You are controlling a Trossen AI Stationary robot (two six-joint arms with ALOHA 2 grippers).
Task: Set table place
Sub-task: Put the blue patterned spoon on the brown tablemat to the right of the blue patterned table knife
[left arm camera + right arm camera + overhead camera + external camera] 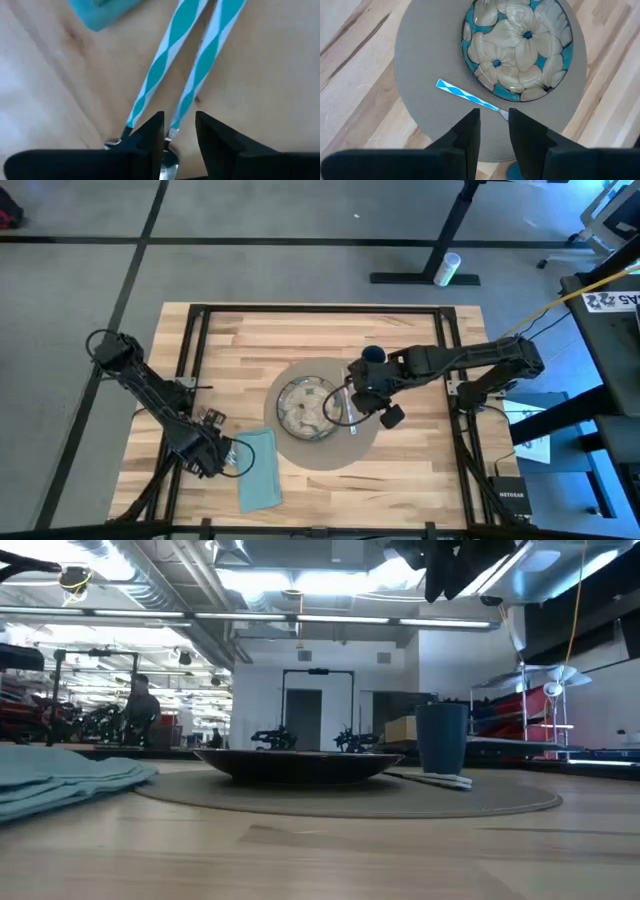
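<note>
A round grey placemat [352,442] lies mid-table with a flowered teal-and-white plate [520,45] on it. A utensil with a teal-and-white striped handle [465,95] lies on the mat beside the plate. A dark-blue cup [442,738] stands at the mat's far right. My right gripper [494,112] hovers open above the mat, high over that utensil. A teal napkin [258,470] lies at the near left. Beside it two more striped-handled utensils [200,65] lie on the wood. My left gripper [179,115] is low over their metal ends, open, its fingers on either side of one utensil's neck [172,132].
The table's black frame [190,350] lies on the top at both sides. Bare wood shows along the far edge and at the near right of the mat. A white cylinder [447,268] lies on the floor beyond the table.
</note>
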